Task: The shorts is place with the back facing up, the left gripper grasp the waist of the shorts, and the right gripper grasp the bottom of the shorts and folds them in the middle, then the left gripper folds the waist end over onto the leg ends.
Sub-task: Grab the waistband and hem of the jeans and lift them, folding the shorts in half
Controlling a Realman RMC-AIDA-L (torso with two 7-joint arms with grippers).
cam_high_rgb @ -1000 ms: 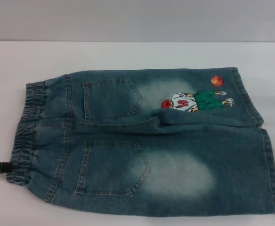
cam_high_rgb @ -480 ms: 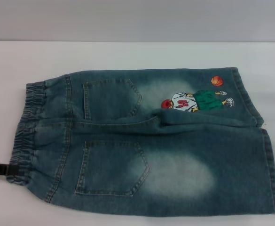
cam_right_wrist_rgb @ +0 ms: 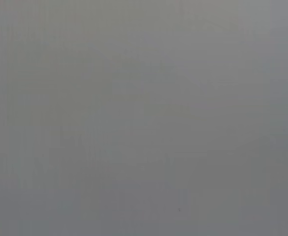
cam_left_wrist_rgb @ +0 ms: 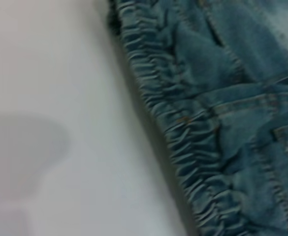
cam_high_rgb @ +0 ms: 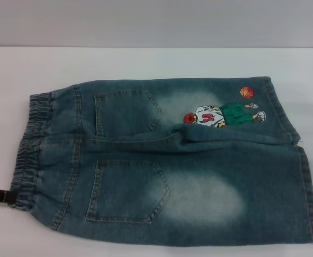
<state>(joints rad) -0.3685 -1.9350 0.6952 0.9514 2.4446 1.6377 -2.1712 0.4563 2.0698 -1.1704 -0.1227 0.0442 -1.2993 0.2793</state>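
Blue denim shorts [cam_high_rgb: 161, 160] lie flat on the white table [cam_high_rgb: 145, 61], back up, with both back pockets showing. A cartoon basketball patch [cam_high_rgb: 223, 114] marks the far leg. The elastic waist [cam_high_rgb: 30, 150] is on the left and the leg ends [cam_high_rgb: 306, 187] are on the right. Only the dark tip of my left gripper [cam_high_rgb: 0, 196] shows, at the left edge, touching or just beside the waist's near corner. The left wrist view shows the gathered waistband [cam_left_wrist_rgb: 183, 132] close up, beside bare table. My right gripper is out of view, and its wrist view shows plain grey.
Bare white table surface [cam_high_rgb: 6, 80] surrounds the shorts on the far side and to the left. A grey wall [cam_high_rgb: 156, 21] rises behind the table. The shorts' near hem [cam_high_rgb: 199, 241] lies close to the bottom edge of the head view.
The dark tip of my left gripper has slid slightly toward the near side along the waist's corner. The shorts have not moved.
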